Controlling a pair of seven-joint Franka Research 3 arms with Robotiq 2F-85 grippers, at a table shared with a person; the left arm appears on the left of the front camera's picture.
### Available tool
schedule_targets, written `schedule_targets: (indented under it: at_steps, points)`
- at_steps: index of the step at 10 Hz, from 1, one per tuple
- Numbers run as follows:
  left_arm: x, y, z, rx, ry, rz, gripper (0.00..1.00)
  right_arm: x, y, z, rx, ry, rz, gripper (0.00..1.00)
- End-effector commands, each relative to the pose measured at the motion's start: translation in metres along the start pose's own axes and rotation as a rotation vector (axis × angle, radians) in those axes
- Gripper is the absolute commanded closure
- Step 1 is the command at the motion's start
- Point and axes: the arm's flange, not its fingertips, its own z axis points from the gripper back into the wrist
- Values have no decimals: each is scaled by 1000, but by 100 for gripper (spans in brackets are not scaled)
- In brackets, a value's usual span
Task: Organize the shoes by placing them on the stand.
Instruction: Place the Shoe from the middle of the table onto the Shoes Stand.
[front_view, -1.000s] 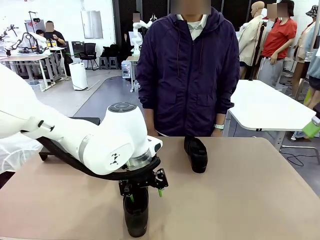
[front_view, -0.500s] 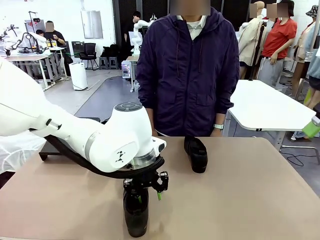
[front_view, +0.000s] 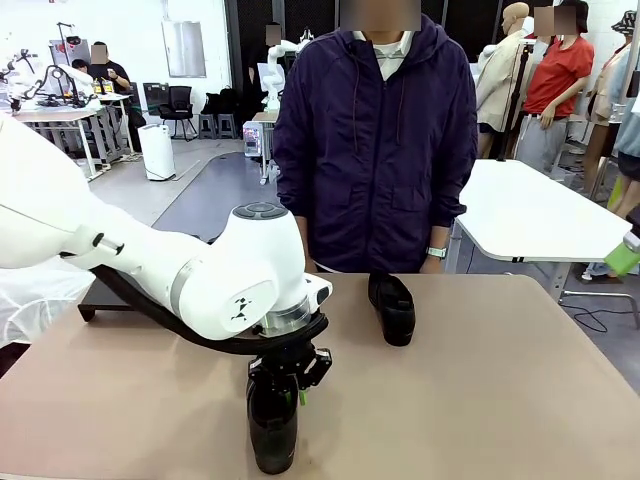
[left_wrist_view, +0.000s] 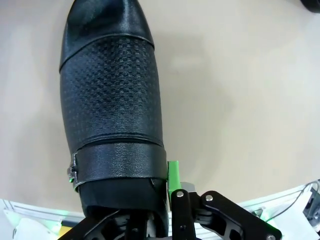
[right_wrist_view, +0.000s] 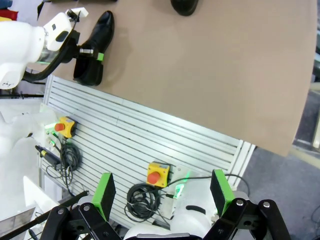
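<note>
One black shoe (front_view: 272, 435) lies near the table's front edge, toe toward me. My left gripper (front_view: 285, 385) is down over its heel end. In the left wrist view one green pad shows at the rim of the shoe (left_wrist_view: 112, 100), and the left gripper (left_wrist_view: 122, 177) is nearly shut on it. A second shoe (front_view: 392, 307) lies at the far middle, in front of the person. A corner of the black stand (front_view: 92, 298) shows at the left behind my arm. My right gripper (right_wrist_view: 162, 192) hangs open off the table, looking at the held shoe (right_wrist_view: 95, 47) and the left gripper (right_wrist_view: 89, 52).
A person in a dark purple jacket (front_view: 375, 150) stands at the far edge. The beige tabletop (front_view: 500, 400) is bare on the right. Below the table's near edge are a slatted metal panel (right_wrist_view: 165, 135), cables and two yellow stop buttons (right_wrist_view: 158, 175).
The left gripper has come down a little and its fingers have closed from wide open onto the heel end of the near shoe. The far shoe has not moved.
</note>
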Motion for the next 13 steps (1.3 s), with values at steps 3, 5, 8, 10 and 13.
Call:
schedule_targets:
  at_steps: [3,5,8,10,13]
  points:
    - [0,-9,15,93,-27,18,100,0,1,1,22,-1,25,0]
    - [-19,-12,51,119,-22,-29,100,0,1,1,22,-1,25,0]
    - [-67,0,139,168,-66,-179,100,0,1,1,22,-1,25,0]
    - [-82,19,174,135,-212,-128,100,0,1,1,22,-1,25,0]
    - [-84,69,192,-4,-363,89,100,0,1,1,22,-1,25,0]
